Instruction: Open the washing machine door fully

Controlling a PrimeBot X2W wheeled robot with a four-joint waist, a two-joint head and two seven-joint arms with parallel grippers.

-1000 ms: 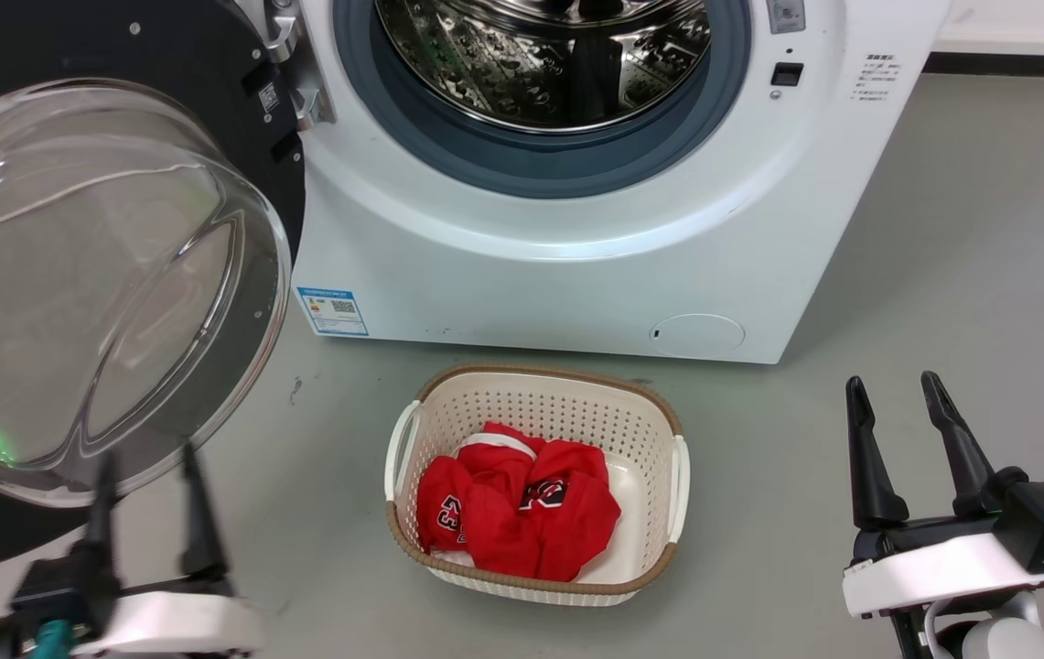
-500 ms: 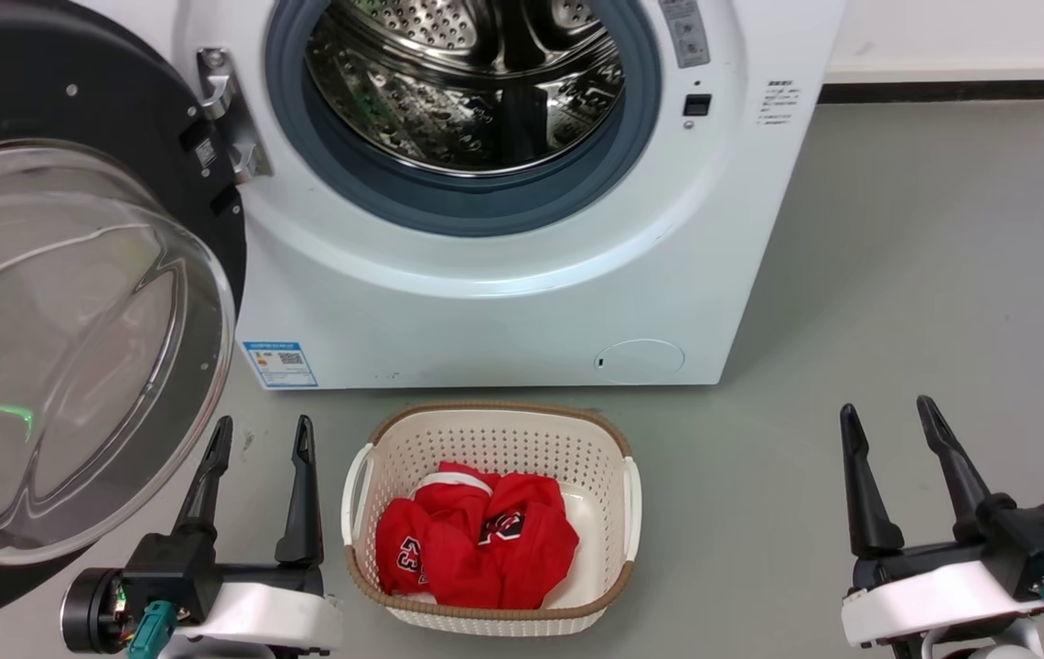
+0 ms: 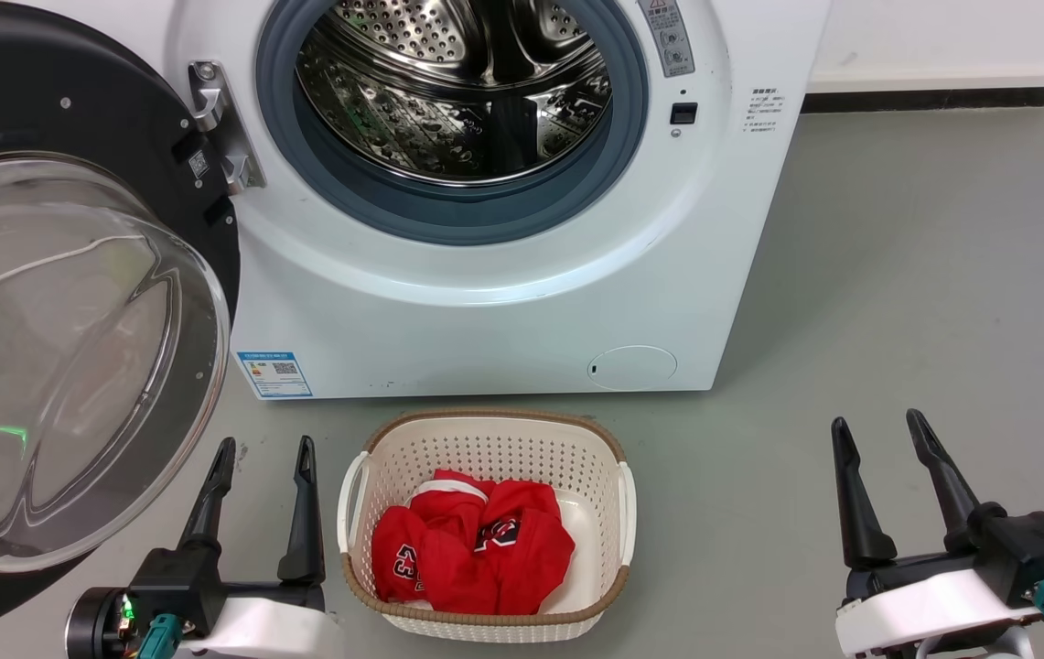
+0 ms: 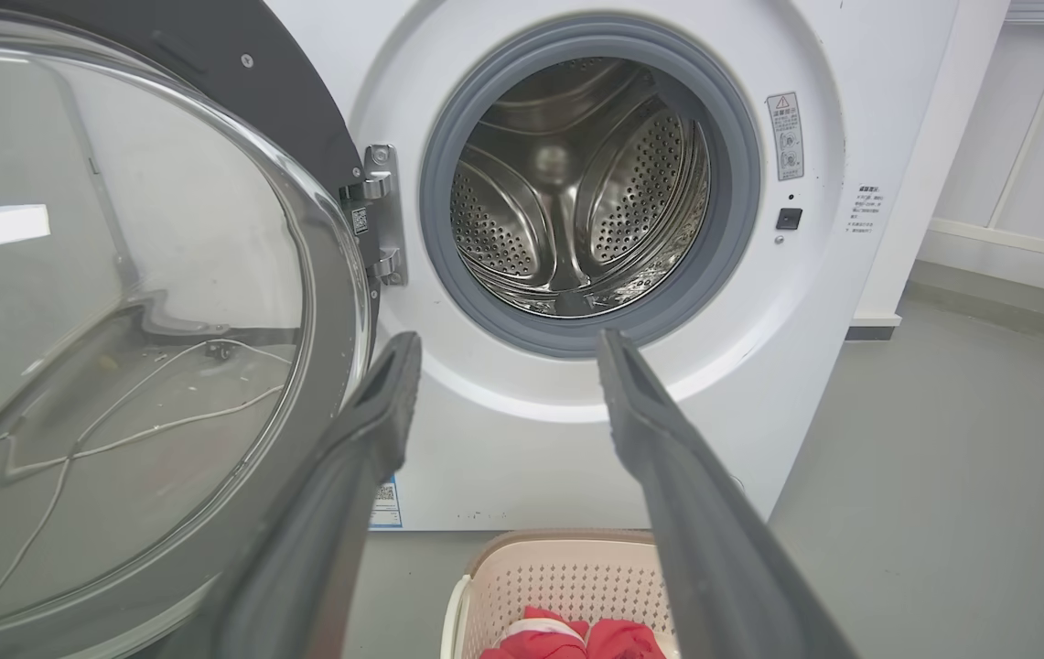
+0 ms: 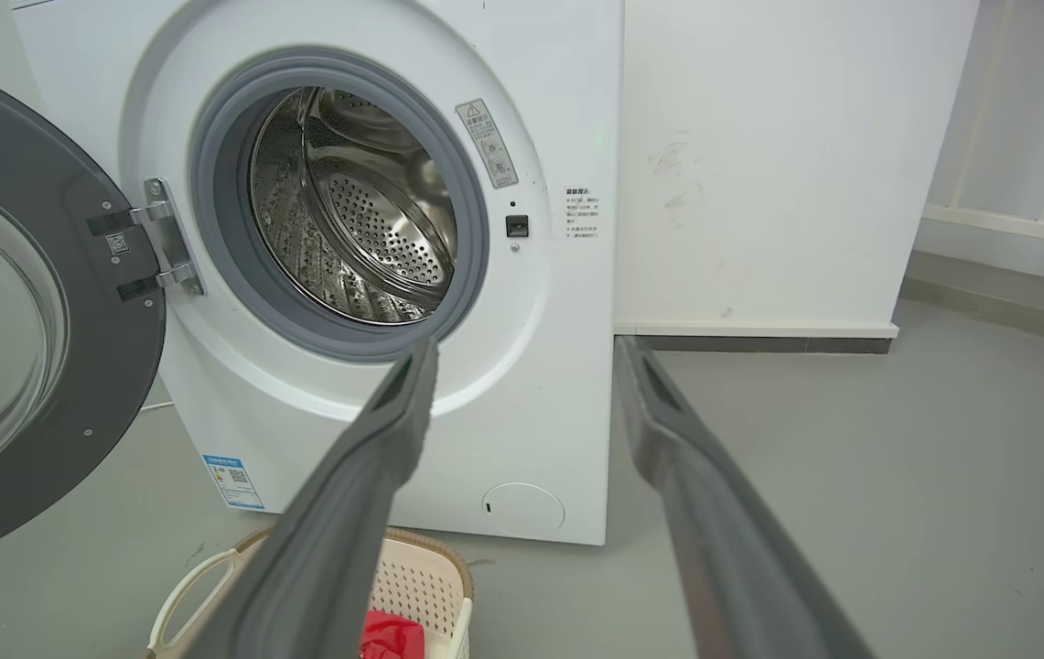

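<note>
Grey floor (image 3: pixel 942 275), head view: washing machine door (image 3: pixel 73 82) is hanging wide, left of the washing machine (image 3: pixel 485 320); left gripper (image 3: pixel 265 444) and right gripper (image 3: pixel 878 416) are gaping empty. Left wrist view: door is looming alongside. Right wrist view: drum (image 5: pixel 366 229) is showing clear. Opening's looking finished; next, maybe one outward nudge.

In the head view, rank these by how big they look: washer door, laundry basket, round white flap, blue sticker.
1. door: largest by far, though it sits nearest the camera.
2. basket.
3. round white flap and blue sticker: about alike, so not ranked.
</note>
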